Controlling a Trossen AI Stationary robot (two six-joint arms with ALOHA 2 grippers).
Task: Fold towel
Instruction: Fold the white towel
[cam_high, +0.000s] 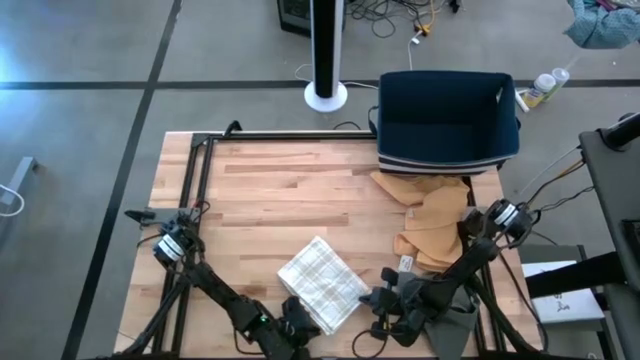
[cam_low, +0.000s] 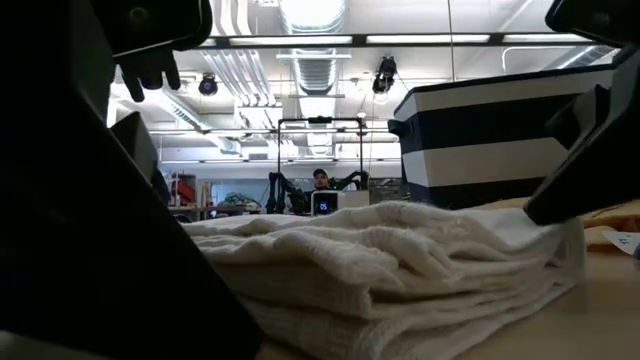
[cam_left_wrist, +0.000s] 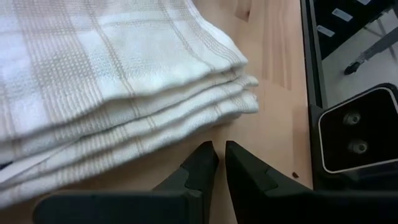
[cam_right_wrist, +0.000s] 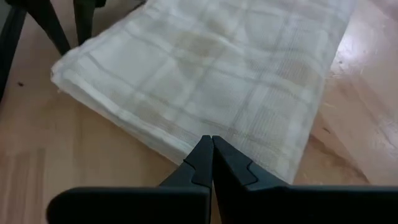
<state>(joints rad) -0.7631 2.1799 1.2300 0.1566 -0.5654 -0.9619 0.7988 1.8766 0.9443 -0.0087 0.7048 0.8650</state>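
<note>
A white checked towel (cam_high: 322, 283) lies folded in several layers on the wooden table, near its front edge at the middle; it also fills the left wrist view (cam_left_wrist: 112, 81) and the right wrist view (cam_right_wrist: 211, 74). My left gripper (cam_high: 298, 322) sits low at the towel's near-left corner. Its fingers (cam_left_wrist: 216, 152) are open by a narrow gap, hold nothing, and stop just short of the layered corner (cam_left_wrist: 245, 102). My right gripper (cam_high: 378, 300) is shut, with its tips (cam_right_wrist: 208, 142) at the towel's right edge. My right gripper comes slanting down from the table's right. Its shut fingertips (cam_right_wrist: 214, 149) stand at the towel's folded edge (cam_right_wrist: 180, 146). I cannot tell whether they touch the cloth. The towel lies flat on the table.
A navy striped basket (cam_high: 447, 115) stands at the table's far right. Tan cloths (cam_high: 435, 215) are heaped in front of it, close to my right arm. A black frame rail (cam_high: 195, 180) runs along the table's left side. Bare wood lies at the far left (cam_high: 280, 190).
</note>
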